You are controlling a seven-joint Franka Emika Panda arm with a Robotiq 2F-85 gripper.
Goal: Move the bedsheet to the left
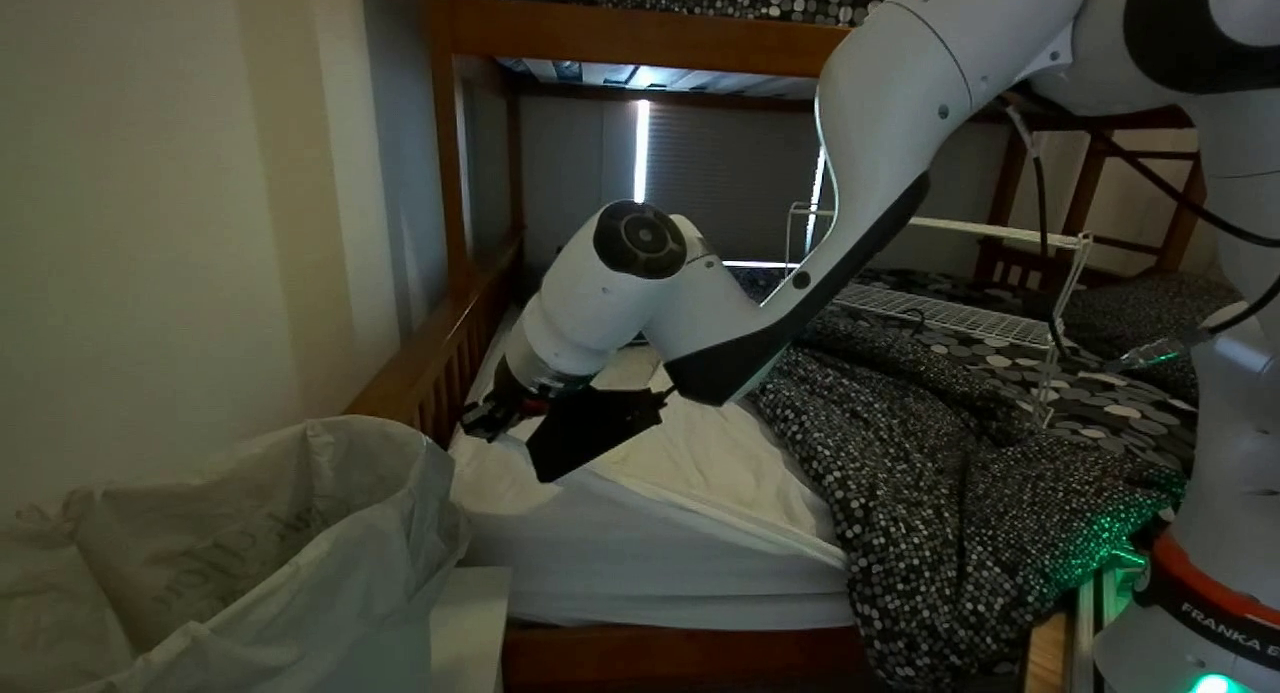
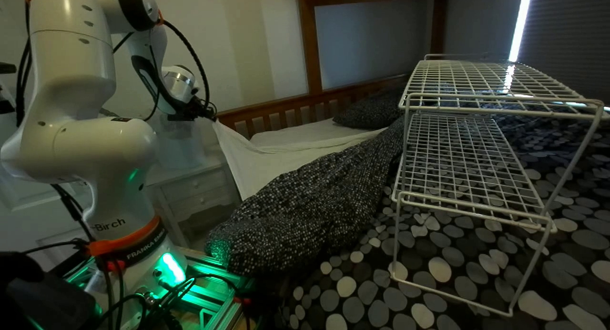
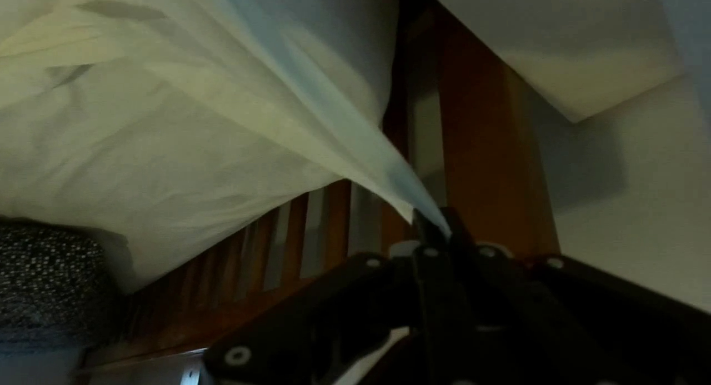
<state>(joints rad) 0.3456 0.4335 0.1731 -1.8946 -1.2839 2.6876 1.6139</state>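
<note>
Your gripper (image 3: pixel 436 223) is clenched on a narrow tip of the sheet (image 3: pixel 183 146). In the wrist view, the cloth runs from that grip toward half past ten, starting as a tight, pointed fold and fanning out wide. You can see it is plain and off-white, creamy yellow where light reaches it, with a bluish streak along the taut fold and soft wrinkles across the broader part. Two small dark patches show on it near ten o'clock; you cannot tell whether they are shadows. A speckled pillow (image 3: pixel 50 279) lies by it at eight o'clock.

In an exterior view, the tip is held high, so the sheet slopes like one side of a tent, spreading between four and five o'clock from your gripper to the dark duvet (image 2: pixel 310 206). The rack (image 2: pixel 476 154) is at three o'clock, well apart from the gripper.

In an exterior view, the sheet's broad part lies on the bed (image 1: pixel 680 655), with a white bag (image 1: pixel 350 573) at eight o'clock from your gripper.
</note>
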